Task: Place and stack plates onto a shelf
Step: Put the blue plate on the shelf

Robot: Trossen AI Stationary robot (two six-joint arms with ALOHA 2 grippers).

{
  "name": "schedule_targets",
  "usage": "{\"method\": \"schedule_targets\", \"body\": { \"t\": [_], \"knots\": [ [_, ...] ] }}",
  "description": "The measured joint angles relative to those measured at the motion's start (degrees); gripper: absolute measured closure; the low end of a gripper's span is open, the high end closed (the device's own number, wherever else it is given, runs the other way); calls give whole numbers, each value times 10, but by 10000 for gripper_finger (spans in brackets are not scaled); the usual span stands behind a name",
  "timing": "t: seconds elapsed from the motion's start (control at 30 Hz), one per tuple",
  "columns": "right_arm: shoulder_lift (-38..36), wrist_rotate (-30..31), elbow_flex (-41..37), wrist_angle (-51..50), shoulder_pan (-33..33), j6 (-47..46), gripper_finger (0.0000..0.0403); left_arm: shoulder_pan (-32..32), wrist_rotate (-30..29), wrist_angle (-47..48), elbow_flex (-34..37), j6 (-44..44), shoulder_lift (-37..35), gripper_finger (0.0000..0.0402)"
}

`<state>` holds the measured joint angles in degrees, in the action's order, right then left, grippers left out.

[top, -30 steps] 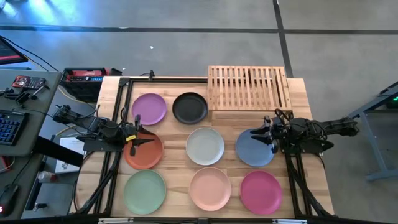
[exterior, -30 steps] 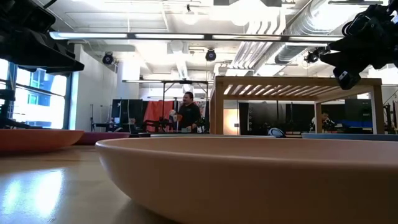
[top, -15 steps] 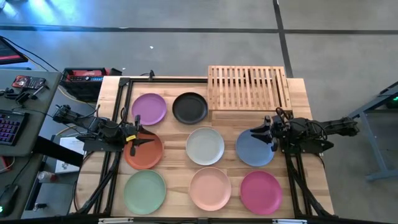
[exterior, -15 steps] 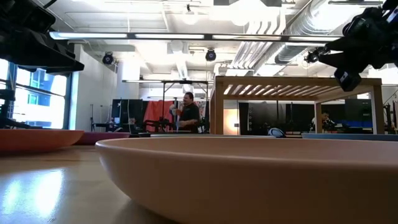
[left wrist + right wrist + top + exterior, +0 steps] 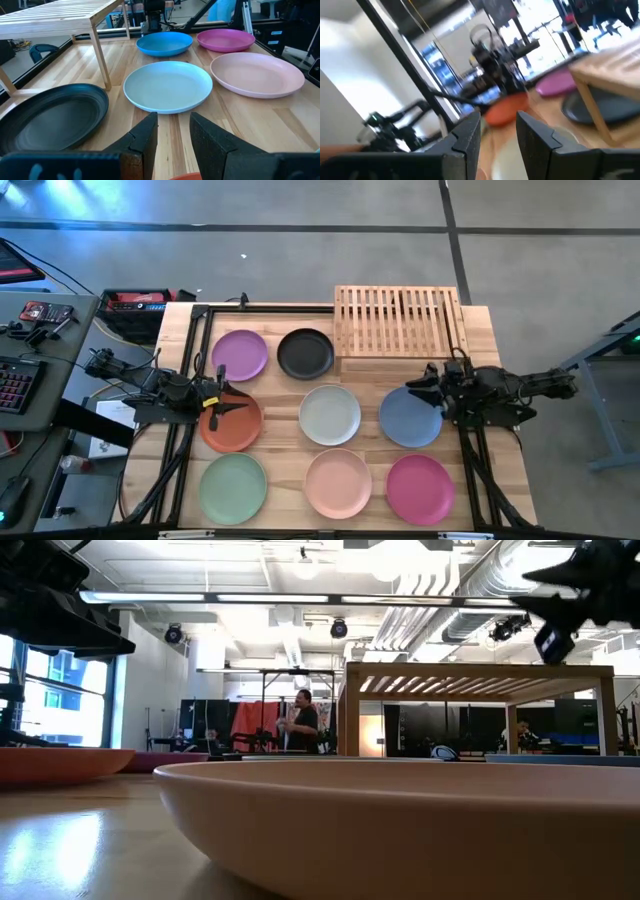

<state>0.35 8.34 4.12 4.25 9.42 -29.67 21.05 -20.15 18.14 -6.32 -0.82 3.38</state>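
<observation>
Eight plates lie flat on the plank table in the high view: purple (image 5: 240, 354), black (image 5: 305, 353), rust-orange (image 5: 231, 425), off-white (image 5: 330, 414), blue (image 5: 408, 420), mint green (image 5: 233, 487), peach-pink (image 5: 338, 483), magenta (image 5: 419, 489). The slatted shelf (image 5: 400, 320) stands on its legs at the far edge and holds nothing. My left gripper (image 5: 226, 402) hovers open above the rust-orange plate, its fingers (image 5: 145, 137) apart. My right gripper (image 5: 418, 390) is open above the blue plate's far right rim, raised high in the low view (image 5: 565, 600).
A black frame (image 5: 190, 380) runs along the table's left, far and right sides. The shelf's legs (image 5: 348, 715) leave a gap beneath its top. People stand in the room beyond the table (image 5: 300, 725). A desk with a keyboard (image 5: 15, 385) sits left of the table.
My right gripper has risen, tipping upward; its wrist view is blurred. The plates have stayed in place.
</observation>
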Motion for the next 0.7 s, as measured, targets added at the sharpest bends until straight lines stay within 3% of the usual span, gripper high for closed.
{"method": "schedule_targets", "body": {
  "t": [0.2, 0.37, 0.7],
  "knots": [
    [4, 13, 65, 15, 0, 0, 295, 0, 0, 0, 0, 0, 0, 300],
    [34, 25, 140, 5, 0, 52, 295, 0, 0, 0, 0, 0, 0, 300],
    [173, 65, 298, -141, 0, 32, 295, 0, 0, 0, 0, 0, 0, 300]
  ]
}}
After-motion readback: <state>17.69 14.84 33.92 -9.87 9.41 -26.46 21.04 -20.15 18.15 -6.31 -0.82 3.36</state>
